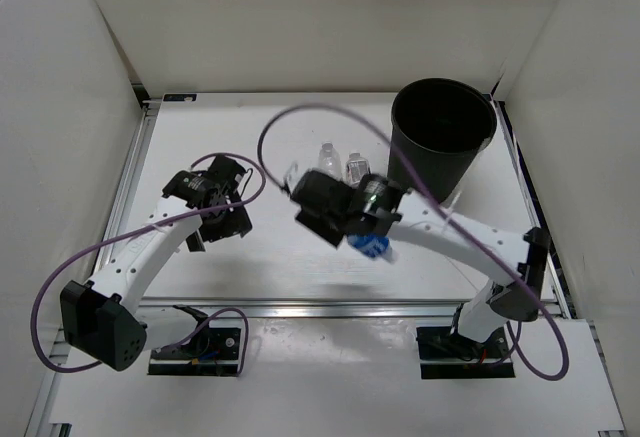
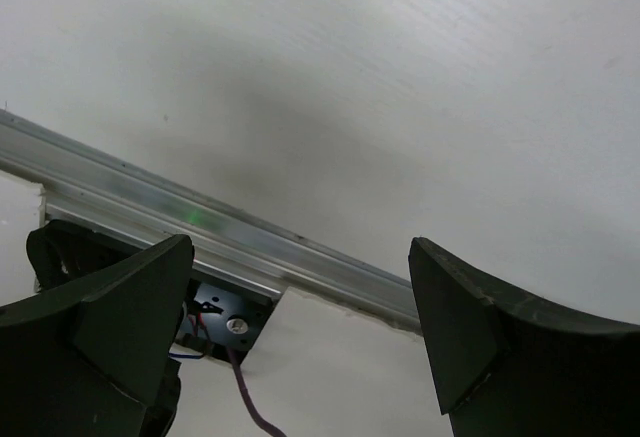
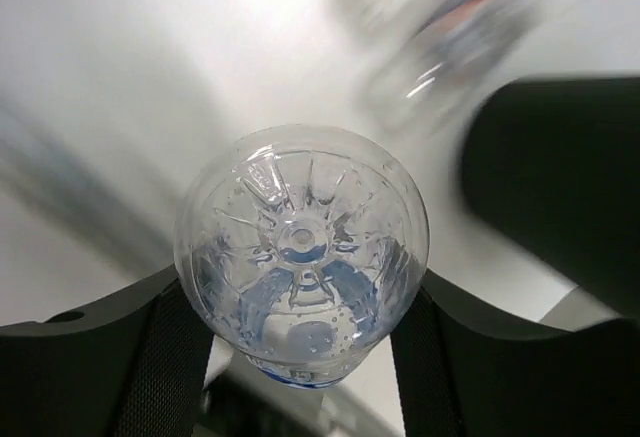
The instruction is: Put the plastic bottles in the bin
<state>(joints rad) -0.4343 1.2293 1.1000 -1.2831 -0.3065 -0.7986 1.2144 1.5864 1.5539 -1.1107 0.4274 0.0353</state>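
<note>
The right gripper is clamped on the small clear plastic bottle with the blue label. Its 2 black fingers press on opposite sides of the body, and the ribbed round base faces the wrist camera. From above, this bottle shows as a blue patch just under the right wrist. It is clear of the white table.

The tall round black plastic bin stands ahead and to the right of this gripper, close by. In the wrist view its dark wall fills the right side, apart from the held bottle, with only bare table between them.

2 small clear plastic bottles with white caps, one and the other, lie side by side just beyond the right wrist and to the left of the bin. In the wrist view they are only a blur at the top. A purple cable arches from the right wrist over these 2 bottles.

The left gripper is well to the left of the bottles, its jaws wide apart and holding nothing. Below it lie bare table, an aluminium rail along the near edge, and the arm's base plate.
</note>
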